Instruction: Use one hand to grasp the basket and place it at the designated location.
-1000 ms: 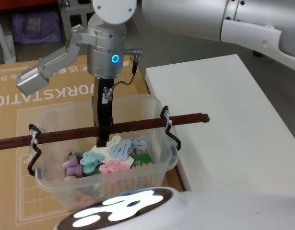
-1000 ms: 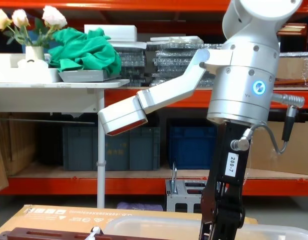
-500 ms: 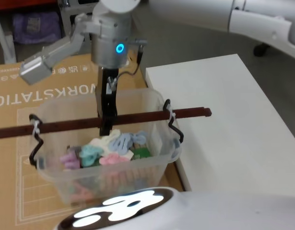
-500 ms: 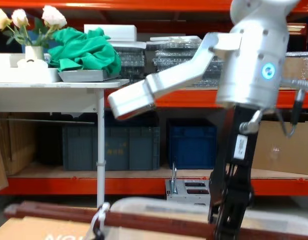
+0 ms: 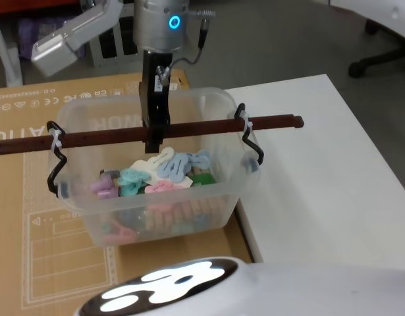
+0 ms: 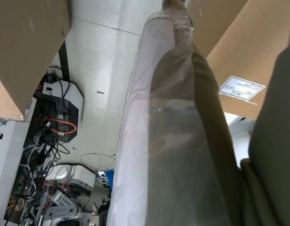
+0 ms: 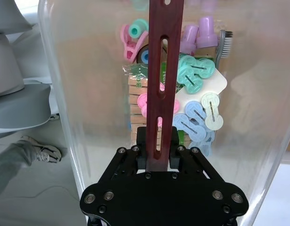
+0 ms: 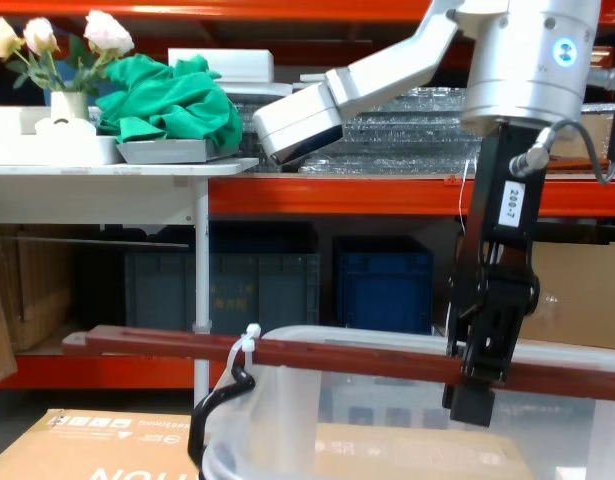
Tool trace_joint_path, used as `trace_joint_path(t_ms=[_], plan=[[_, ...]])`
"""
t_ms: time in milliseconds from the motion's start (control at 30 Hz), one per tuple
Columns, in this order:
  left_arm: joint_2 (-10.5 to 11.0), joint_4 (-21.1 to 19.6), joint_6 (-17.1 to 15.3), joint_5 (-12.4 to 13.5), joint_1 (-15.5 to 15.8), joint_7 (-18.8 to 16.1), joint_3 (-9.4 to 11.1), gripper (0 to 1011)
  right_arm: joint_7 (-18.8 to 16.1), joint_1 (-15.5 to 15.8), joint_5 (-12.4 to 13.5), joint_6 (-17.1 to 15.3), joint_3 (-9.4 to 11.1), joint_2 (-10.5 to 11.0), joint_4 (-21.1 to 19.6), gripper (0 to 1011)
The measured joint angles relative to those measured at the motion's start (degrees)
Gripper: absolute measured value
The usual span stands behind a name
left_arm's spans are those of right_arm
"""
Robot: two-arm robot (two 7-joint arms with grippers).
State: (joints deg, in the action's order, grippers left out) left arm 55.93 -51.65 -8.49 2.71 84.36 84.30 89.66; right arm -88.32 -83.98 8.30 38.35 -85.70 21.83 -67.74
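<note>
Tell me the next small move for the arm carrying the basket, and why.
Probably swing it sideways toward the white table on the robot's right: the right tool is shut on the handle mid-bar, the basket hangs over the cardboard box, and the table lies just beside it.

Bright, even indoor light, shadows soft. White glare blows out on the robot's body [image 5: 164,288], faint sheen on the basket [image 5: 222,197]; left wrist view's dimmer.

Clips [image 5: 166,171] in basket [image 5: 202,99]; table [image 5: 321,171] to R.
</note>
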Motion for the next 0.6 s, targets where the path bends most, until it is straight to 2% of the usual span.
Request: trace_joint_path(t_ms=[300, 600], plan=[[0.0, 0.0, 0.0, 0.0, 0.0, 0.0, 0.0, 0, -1.6, -1.7, 1.2, 0.7, -0.5, 0.1, 0.9, 239], [0.0, 0.0, 0.0, 0.0, 0.0, 0.0, 0.0, 0, -1.1, -4.2, 1.1, 0.3, 0.5, 2.3, 0.3, 239]])
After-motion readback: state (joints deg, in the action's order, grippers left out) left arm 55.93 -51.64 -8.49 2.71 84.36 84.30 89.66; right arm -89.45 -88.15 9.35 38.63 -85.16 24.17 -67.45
